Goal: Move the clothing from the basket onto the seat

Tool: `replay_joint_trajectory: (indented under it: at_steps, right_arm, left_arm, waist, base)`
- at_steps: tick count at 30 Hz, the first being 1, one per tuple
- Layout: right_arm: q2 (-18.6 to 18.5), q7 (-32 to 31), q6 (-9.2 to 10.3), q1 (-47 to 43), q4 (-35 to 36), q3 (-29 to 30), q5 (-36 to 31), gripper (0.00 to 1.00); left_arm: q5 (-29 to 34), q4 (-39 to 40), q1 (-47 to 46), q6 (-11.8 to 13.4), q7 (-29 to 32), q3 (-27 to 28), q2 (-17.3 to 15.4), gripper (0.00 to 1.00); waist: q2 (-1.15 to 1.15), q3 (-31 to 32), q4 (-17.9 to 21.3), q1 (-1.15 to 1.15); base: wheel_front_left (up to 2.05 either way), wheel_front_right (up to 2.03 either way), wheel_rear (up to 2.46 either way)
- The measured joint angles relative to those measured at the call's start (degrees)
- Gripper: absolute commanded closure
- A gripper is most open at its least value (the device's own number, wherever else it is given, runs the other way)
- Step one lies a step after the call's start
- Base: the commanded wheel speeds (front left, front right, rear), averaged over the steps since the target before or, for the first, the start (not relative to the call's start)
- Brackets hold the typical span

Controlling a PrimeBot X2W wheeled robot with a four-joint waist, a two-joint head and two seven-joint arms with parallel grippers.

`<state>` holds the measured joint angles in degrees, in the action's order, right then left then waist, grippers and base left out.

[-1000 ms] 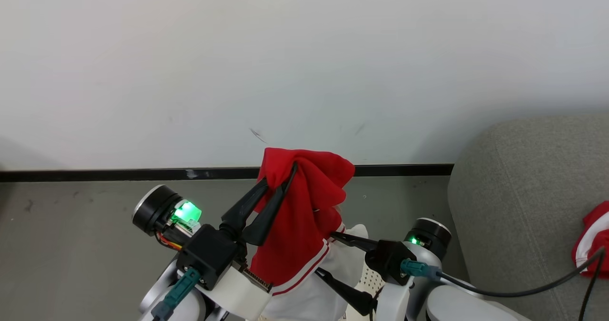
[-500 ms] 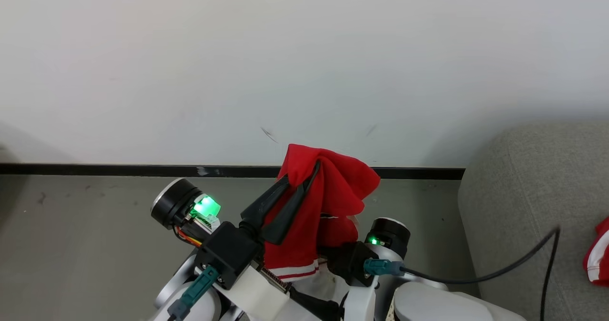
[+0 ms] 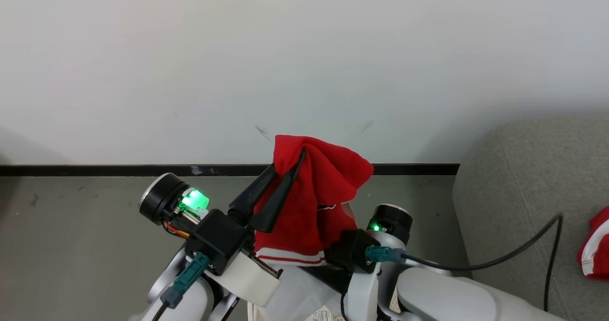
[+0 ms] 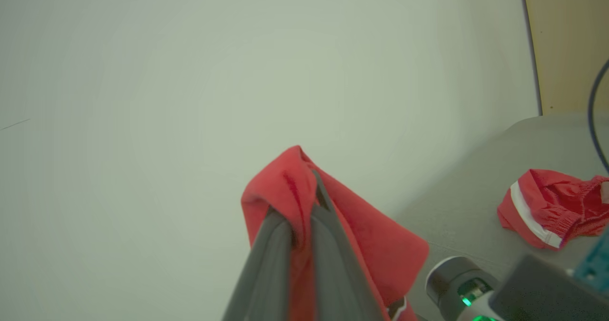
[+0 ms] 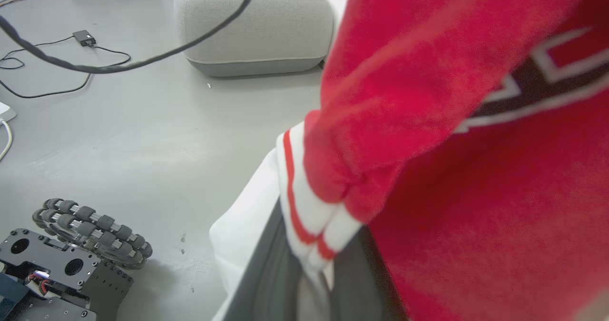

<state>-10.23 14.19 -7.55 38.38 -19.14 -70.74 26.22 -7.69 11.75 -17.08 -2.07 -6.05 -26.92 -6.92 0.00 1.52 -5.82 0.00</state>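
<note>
Head view: the left gripper (image 3: 296,161) is pressed together on a fold at the top of a red garment (image 3: 314,192), which hangs from it high above the grey floor (image 3: 85,226), in front of the white wall (image 3: 285,50) and its black skirting (image 3: 95,170). The right gripper (image 5: 316,254), lower and just to the right, pinches the garment's white red-striped hem between its fingers (image 5: 266,273). The left wrist view shows the red cloth draped over both closed fingertips. The seat (image 3: 514,183) stands to the right, apart from the held garment, and a second red garment (image 3: 594,252) with a white stripe lies crumpled on it at the far right edge
</note>
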Motion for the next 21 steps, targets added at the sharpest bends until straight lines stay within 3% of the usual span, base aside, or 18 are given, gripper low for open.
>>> replay_joint_trajectory:
  at_steps: [9, 10, 12, 13, 15, 16, 17, 18, 21]
  right_arm:
    - [-2.8, 0.0, 0.0, -0.5, 4.4, 8.5, -0.6, 1.0]
    - [-3.1, 0.0, 0.0, -0.6, 5.0, 9.5, -0.8, 1.0]
    - [-4.1, 0.0, 0.0, -0.6, 6.1, 11.7, -1.2, 1.0]
    - [-4.6, 0.0, 0.0, -0.7, 6.3, 12.8, -1.5, 1.0]
    - [-5.6, 0.0, 0.0, -1.3, 7.4, 15.0, -1.9, 1.0]
    - [-6.0, 0.0, 0.0, -1.9, 7.8, 16.1, -2.4, 1.0]
    - [-6.3, 0.0, 0.0, -2.4, 8.0, 17.0, -2.8, 1.0]
    - [-6.5, 0.0, 0.0, -3.0, 8.3, 18.3, -3.1, 1.0]
    - [-7.2, 0.0, 0.0, -4.3, 9.6, 22.0, -4.1, 1.0]
  left_arm:
    - [-1.8, -4.4, 2.3, 1.4, 0.2, 2.5, -0.2, 1.0]
    - [-2.3, -5.0, 2.6, 1.4, 0.2, 2.6, -0.3, 0.96]
    - [-2.5, -5.7, 2.8, 1.4, 0.2, 2.8, -0.3, 0.8]
    - [-2.7, -6.1, 2.8, 1.5, 0.2, 2.9, -0.3, 0.67]
    - [-3.1, -6.9, 3.2, 1.5, 0.0, 3.0, -0.2, 0.56]
    - [-3.3, -7.3, 3.6, 1.5, -0.1, 3.1, -0.1, 0.38]
    - [-3.4, -7.7, 3.8, 1.5, -0.2, 3.0, -0.1, 0.09]
    - [-3.4, -8.0, 3.9, 1.5, -0.6, 3.1, -0.1, 0.0]
    - [-3.9, -8.6, 4.0, 1.9, -1.2, 3.1, 0.2, 0.0]
  waist:
    - [0.0, -0.3, 2.3, 0.0]
    - [0.0, -0.4, 2.6, 0.0]
    - [0.0, -0.4, 3.3, 0.0]
    - [0.0, -0.4, 3.6, 0.0]
    - [0.0, -0.5, 4.4, 0.0]
    - [0.0, -0.5, 4.8, 0.0]
    - [0.0, -0.5, 5.2, 0.0]
    - [0.0, -0.5, 5.6, 0.0]
    - [0.0, -0.6, 6.8, 0.0]
  base:
    - [0.0, 0.0, 0.0]
    - [0.0, 0.0, 0.0]
    - [0.0, 0.0, 0.0]
    - [0.0, 0.0, 0.0]
    - [0.0, 0.0, 0.0]
    - [0.0, 0.0, 0.0]
    - [0.0, 0.0, 0.0]
    - [0.0, 0.0, 0.0]
    - [0.0, 0.0, 0.0]
